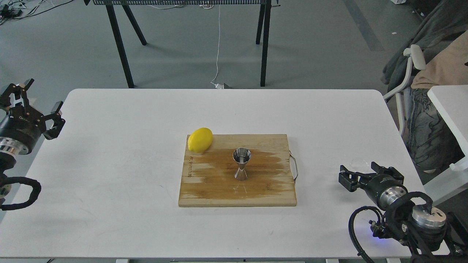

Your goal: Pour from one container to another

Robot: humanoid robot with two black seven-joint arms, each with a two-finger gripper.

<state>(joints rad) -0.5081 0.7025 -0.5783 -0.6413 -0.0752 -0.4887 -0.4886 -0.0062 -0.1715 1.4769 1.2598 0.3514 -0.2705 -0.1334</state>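
Now, right gripper (360,172) low over the table (120,153) at the near right, fingers spread wide, pinching nothing. Glass cup (359,162) sits just beyond and between the spread fingers, faint and nearly see-through against the white top; cannot tell whether a finger touches it. Right arm runs back to the near right corner, steel wrist joint and black cable loop showing there.

Left of that gripper, well apart: wooden board (204,193) in the middle of the table, wire handle on its right edge, a darker wet-looking patch across its centre. Steel jigger (241,164) upright on that patch, wide mouth up, narrow waist, alone in the board's middle. Lemon (200,139) on the board's far left corner, partly overhanging the edge, apart from the jigger.

Far over at the left edge: left gripper (33,100) raised beside the table, fingers spread, empty, well apart from everything on the board.
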